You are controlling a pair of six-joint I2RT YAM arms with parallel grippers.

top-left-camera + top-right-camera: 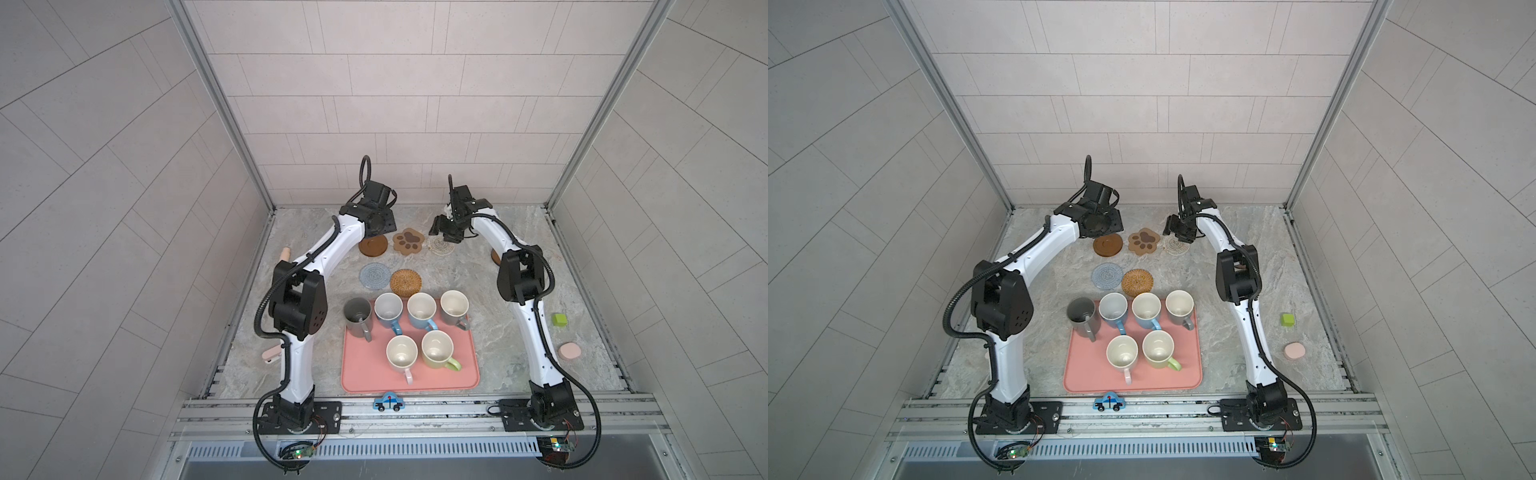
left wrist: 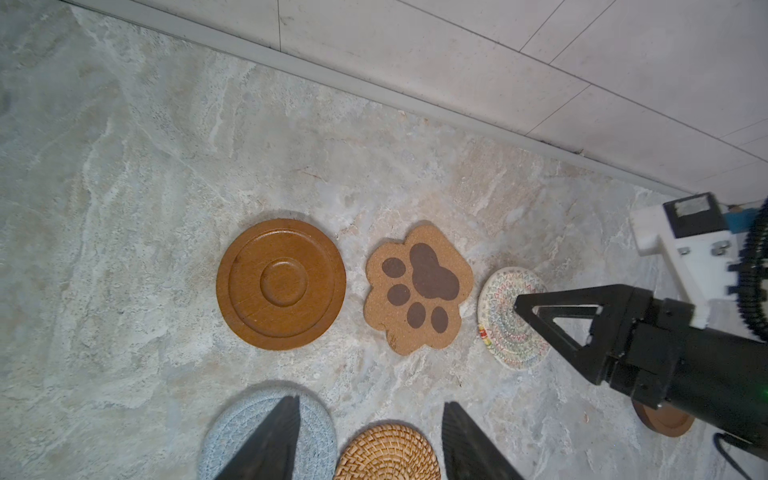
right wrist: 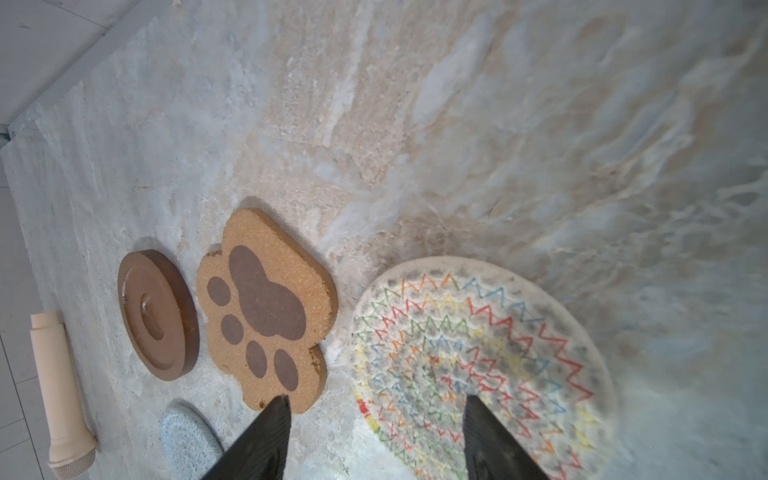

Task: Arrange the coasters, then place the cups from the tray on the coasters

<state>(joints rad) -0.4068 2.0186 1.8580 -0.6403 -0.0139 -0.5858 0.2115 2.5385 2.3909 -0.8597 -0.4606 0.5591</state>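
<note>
Five coasters lie in view behind the tray: a dark brown disc (image 1: 372, 247), a tan paw print (image 1: 408, 241), a cream woven round (image 1: 440, 246), a grey-blue woven round (image 1: 375, 275) and a golden rattan round (image 1: 405, 282). A second brown disc (image 1: 495, 257) peeks out behind my right arm. The salmon-pink tray (image 1: 365, 374) holds several cups, with the taller dark grey cup (image 1: 357, 318) at its left edge. My left gripper (image 2: 372, 402) hangs open and empty above the table. My right gripper (image 3: 377, 398) is open, low over the cream coaster (image 3: 478, 353).
A wooden peg (image 1: 284, 253) and a pink object (image 1: 272, 355) lie by the left edge. At the right are a green cube (image 1: 559, 320) and a small pink disc (image 1: 569, 351). A blue toy car (image 1: 388, 402) sits on the front rail. The back wall is close behind both wrists.
</note>
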